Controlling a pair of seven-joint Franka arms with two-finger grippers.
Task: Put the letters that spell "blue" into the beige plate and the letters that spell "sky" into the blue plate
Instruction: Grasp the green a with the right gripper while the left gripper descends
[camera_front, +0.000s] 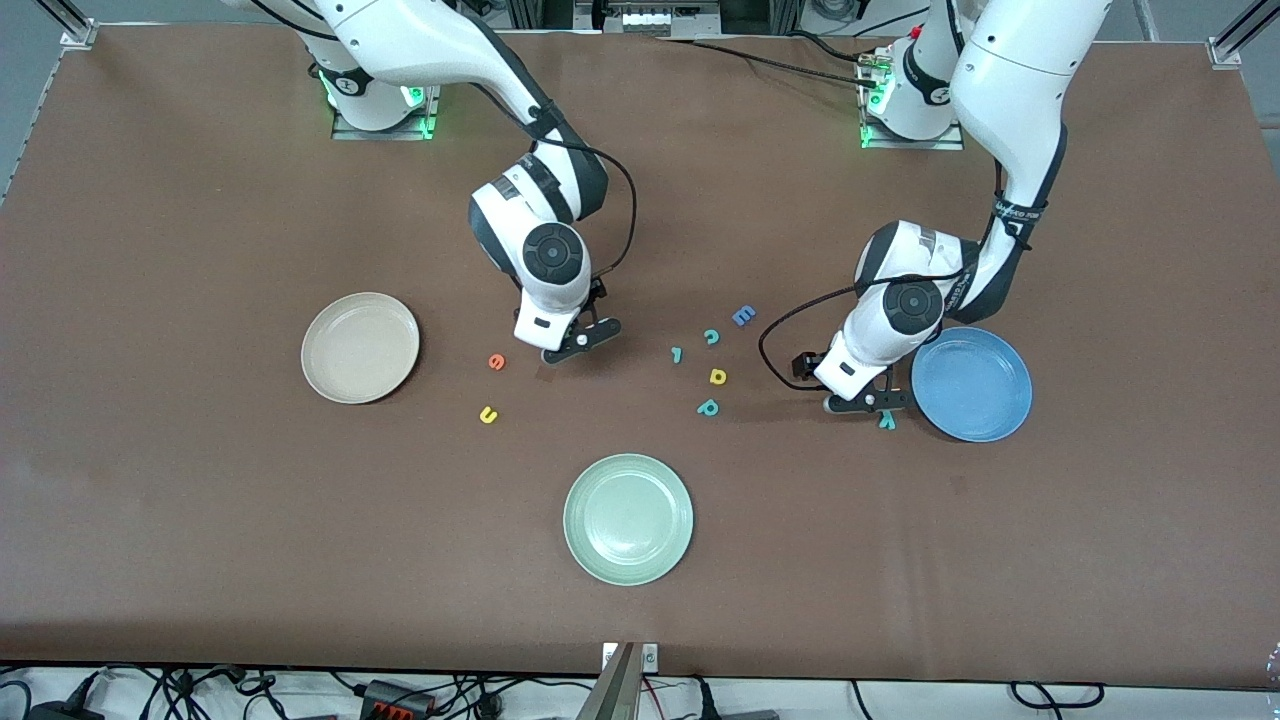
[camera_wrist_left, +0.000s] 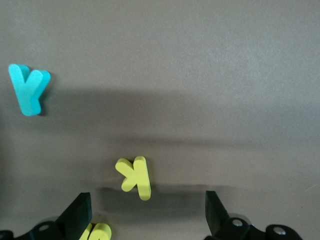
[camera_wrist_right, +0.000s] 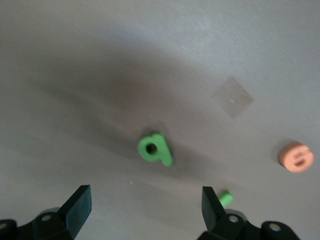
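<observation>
Brown bench (camera_front: 200, 520): nothing sorted. Pale green plate (camera_front: 628, 518) nearest, empty. Yellow u (camera_front: 488, 415), orange e (camera_front: 496, 362) and green b (camera_wrist_right: 154, 148) lay loose near the empty beige plate (camera_front: 360, 347); right hand (camera_front: 578, 340) spread over b. Left hand (camera_front: 868, 403) spread over yellow k (camera_wrist_left: 135, 176), teal y (camera_wrist_left: 29, 88) beside, by the empty blue plate (camera_front: 972, 383).

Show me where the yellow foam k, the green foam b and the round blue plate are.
yellow foam k (camera_wrist_left: 135, 177): left wrist view, on its upright stem.
green foam b (camera_wrist_right: 153, 148): right wrist view, on its round bowl.
round blue plate (camera_front: 985, 395): front view, on its bare inner floor.
</observation>
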